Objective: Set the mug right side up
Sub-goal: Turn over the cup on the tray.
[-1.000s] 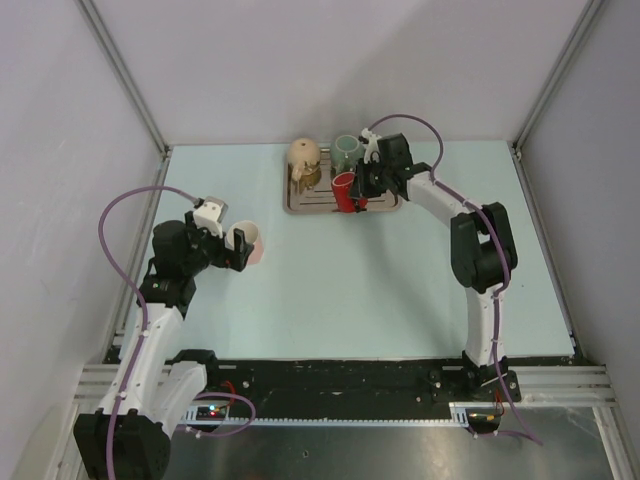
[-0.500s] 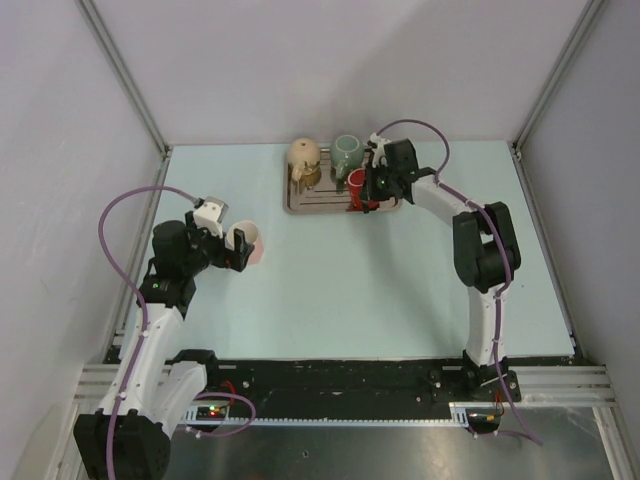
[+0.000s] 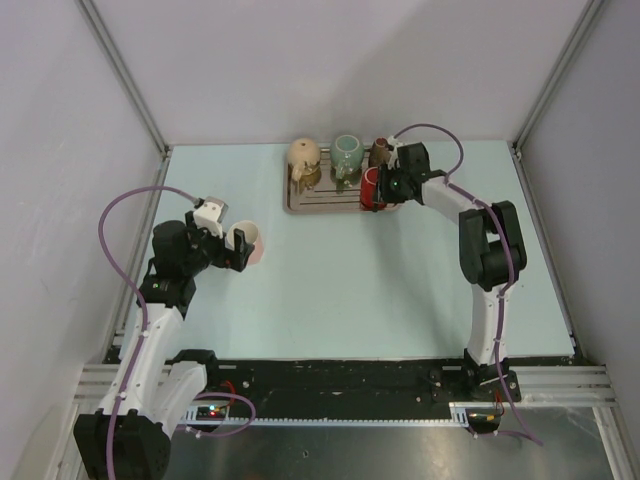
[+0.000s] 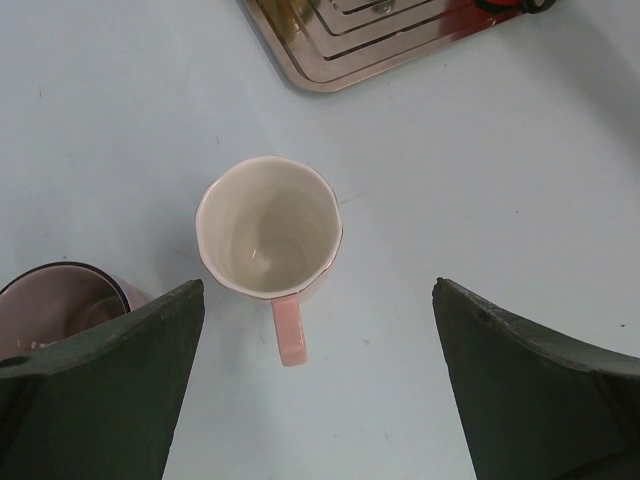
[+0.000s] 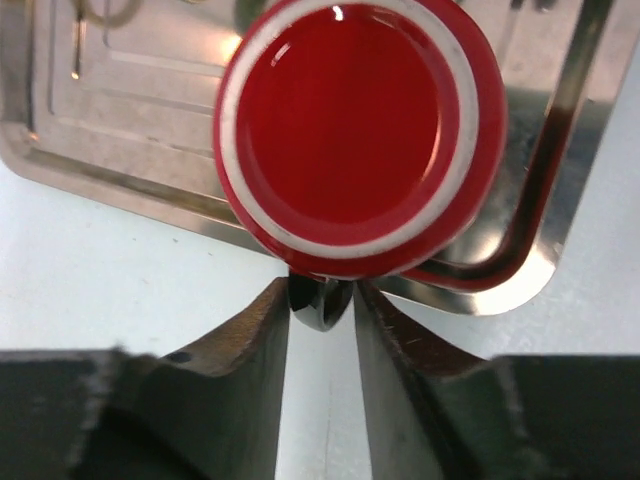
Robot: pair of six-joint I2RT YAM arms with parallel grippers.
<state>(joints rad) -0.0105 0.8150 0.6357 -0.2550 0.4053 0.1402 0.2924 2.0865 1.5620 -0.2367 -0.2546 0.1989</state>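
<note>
Placement of the red mug (image 3: 372, 187): it stands at the 3 o'clock end of the metal tray (image 3: 300, 204), on the far side of the desk (image 3: 380, 290), with its long axis vertical. In the right wrist view it shows a glossy red disc ringed in white, full-face to the camera. That disc is not the open mouth but the base, so the mug is not yet right side up.

Its dark handle (image 5: 320, 312) points to 6 o'clock in that view, straight at the right gripper (image 5: 321, 292); in the top view this is about 6 o'clock. The right gripper is narrow, its 2 fingers (image 5: 250, 340) bracketing the handle with no gap showing on either side.

From that gripper the mug body lies at 12 o'clock, directly ahead, and the next move turns on this relation. A roll of the wrist about the handle would tip the vertical axis over, whereas a straight retreat toward 6 o'clock would leave the mug as it stands.

The right arm is by far the nearer. The left gripper (image 4: 318, 288), spread wide, hangs over a pink mug (image 4: 268, 228) toward 9 o'clock on the desk, well apart from the tray. That mug is mouth-up, handle at 6 o'clock, with a dark cup (image 4: 60, 300) near it at 8 o'clock.
</note>
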